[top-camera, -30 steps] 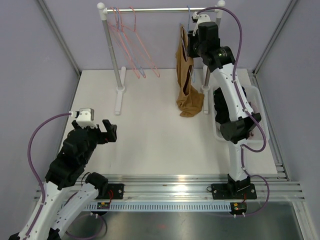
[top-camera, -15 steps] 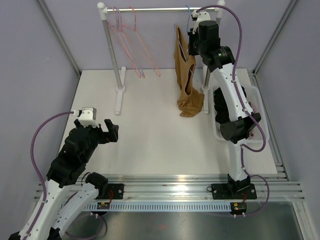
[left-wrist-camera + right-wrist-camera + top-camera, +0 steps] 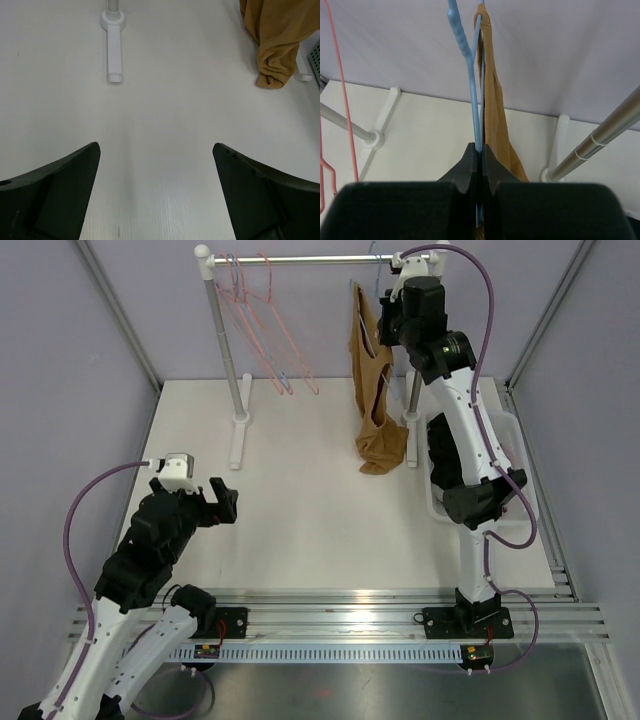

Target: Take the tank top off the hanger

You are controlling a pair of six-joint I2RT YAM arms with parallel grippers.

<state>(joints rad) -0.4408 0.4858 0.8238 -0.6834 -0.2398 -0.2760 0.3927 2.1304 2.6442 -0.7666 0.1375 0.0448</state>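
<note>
Top cam: right gripper (image 3: 385,318) is up at the right end of the rack rail (image 3: 300,259), against the tank top (image 3: 370,390). The top hangs there w/ its bottom bunched on the table (image 3: 300,530) by the rack's right post. The grip itself is too small to read in that view. Right wrist cam settles it: fingers pinched together on the wire of the blue hanger (image 3: 470,90), top's strap draped on that hanger just right of the wire (can't tell if fabric is caught in the pinch too). Same view catches one pink hanger (image 3: 342,100) off to the left; top cam shows several pink ones near the rail's left end, well apart from the top. Left gripper (image 3: 225,502) sits well above the table's near-left, far from the rack. Left wrist cam shows its fingers spread wide w/ nothing between them. Only that view gives a close look at the crumpled hem touching the table, plus the rack's left foot (image 3: 114,50). White bin (image 3: 522,455) at the table's right edge, partly hidden by the right arm.
</note>
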